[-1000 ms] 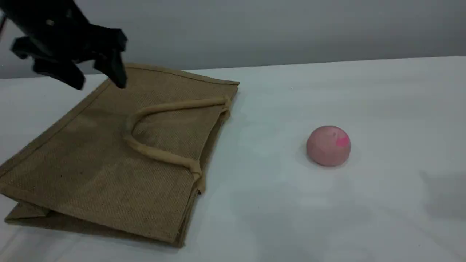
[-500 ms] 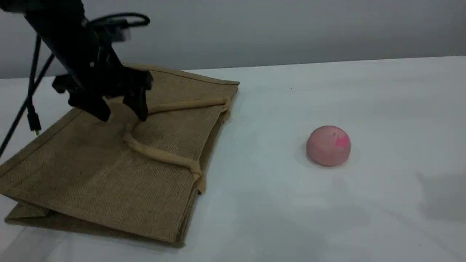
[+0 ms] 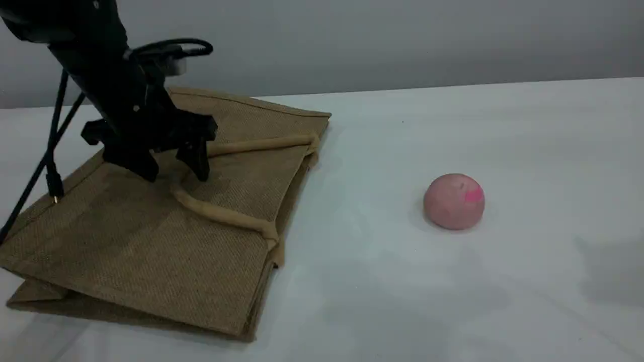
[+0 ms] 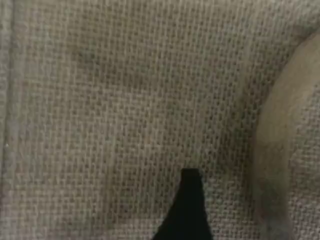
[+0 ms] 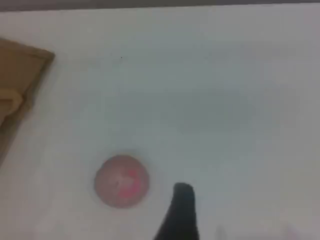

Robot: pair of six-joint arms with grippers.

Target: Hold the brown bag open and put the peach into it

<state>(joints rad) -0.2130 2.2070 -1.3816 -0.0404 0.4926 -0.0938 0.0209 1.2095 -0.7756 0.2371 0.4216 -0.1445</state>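
Observation:
The brown bag (image 3: 151, 236) lies flat on the left of the table, its mouth edge toward the peach. One tan loop handle (image 3: 226, 216) rests on its upper face. My left gripper (image 3: 175, 173) stands open just above the bag, its fingers straddling the handle's bend. In the left wrist view, woven jute (image 4: 110, 100) fills the frame, with the handle (image 4: 275, 145) right of my fingertip (image 4: 186, 200). The pink peach (image 3: 454, 201) sits alone on the table to the right. In the right wrist view the peach (image 5: 122, 180) lies left of the right gripper's one visible fingertip (image 5: 183, 200), untouched.
The white table (image 3: 453, 301) stretches right and in front of the bag. A grey wall stands behind it. A black cable (image 3: 48, 151) hangs from the left arm over the bag's left side. The bag's corner (image 5: 25, 65) shows at the left of the right wrist view.
My left gripper came down and to the right from the bag's far left corner to just over the handle's bend, still open. Bag and peach have not moved.

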